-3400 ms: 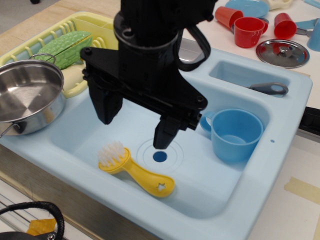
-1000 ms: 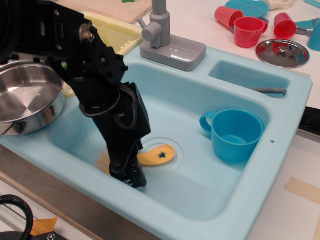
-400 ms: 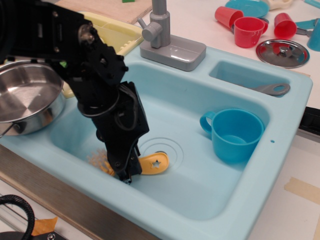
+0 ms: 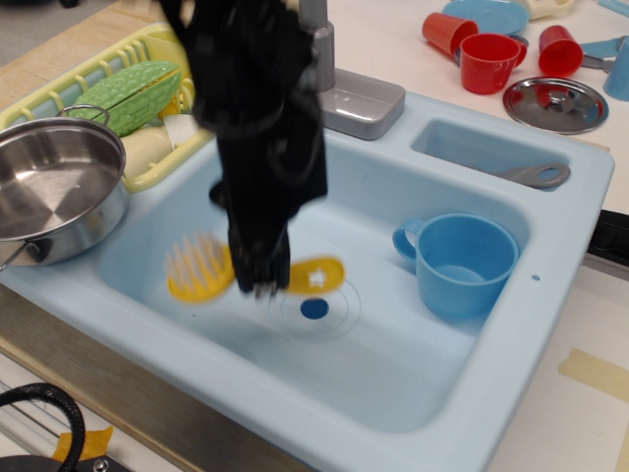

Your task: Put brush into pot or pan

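Observation:
My black gripper (image 4: 257, 280) is shut on the yellow brush (image 4: 201, 272) at the middle of its length and holds it lifted above the floor of the light blue sink (image 4: 413, 393). The white-bristled round head sticks out to the left and the flat handle with the star hole (image 4: 316, 276) sticks out to the right, above the drain hole. The image is motion-blurred. The shiny steel pot (image 4: 54, 197) with wire loop handles stands on the sink's left rim, to the left of the brush and empty.
A blue plastic cup (image 4: 460, 264) stands in the sink at right. A grey faucet (image 4: 334, 84) is behind the arm. A yellow dish rack (image 4: 147, 147) with a green item sits at back left. Red cups (image 4: 486, 59) and a steel lid (image 4: 555, 103) lie at back right.
The gripper closed on the brush on the sink floor and has lifted it up and slightly back; the arm now stands more upright.

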Controlling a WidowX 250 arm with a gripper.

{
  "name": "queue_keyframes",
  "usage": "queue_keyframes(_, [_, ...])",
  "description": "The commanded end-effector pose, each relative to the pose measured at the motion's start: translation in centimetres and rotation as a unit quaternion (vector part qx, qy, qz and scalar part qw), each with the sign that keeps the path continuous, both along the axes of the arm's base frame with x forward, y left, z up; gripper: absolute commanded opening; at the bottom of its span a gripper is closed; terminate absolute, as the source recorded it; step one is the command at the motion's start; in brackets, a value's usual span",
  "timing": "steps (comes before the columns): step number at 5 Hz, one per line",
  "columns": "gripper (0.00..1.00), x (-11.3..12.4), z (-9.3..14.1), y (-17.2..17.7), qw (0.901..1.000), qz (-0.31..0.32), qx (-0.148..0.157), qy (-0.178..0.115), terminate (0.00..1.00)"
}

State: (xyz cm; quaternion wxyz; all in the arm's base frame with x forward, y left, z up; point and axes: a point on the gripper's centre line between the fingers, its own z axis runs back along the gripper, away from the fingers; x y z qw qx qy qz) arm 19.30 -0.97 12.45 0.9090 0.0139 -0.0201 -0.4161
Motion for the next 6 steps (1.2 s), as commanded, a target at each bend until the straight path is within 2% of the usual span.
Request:
queue_keyframes(1, [0.00,0.7,5.9,1.2,0.9982,0.011,0.046,-0.037,0.00])
queue_keyframes(2, [0.00,-0.2,8.1,3.9,0.9959,0.021,0.067,-0.058,0.00])
queue_keyframes(3, [0.00,-1.3,7.7,7.0,0.9955,0.035,0.059,-0.065,0.00])
queue_keyframes(4, [0.00,-2.3,6.4,10.0,0.9952,0.046,0.034,-0.079,0.00])
queue_keyframes(5, [1.00,-2.4,4.8,11.6,0.9951,0.063,0.000,-0.076,0.00])
queue_keyframes(6, [1.00,-2.4,4.8,11.6,0.9951,0.063,0.000,-0.076,1.00])
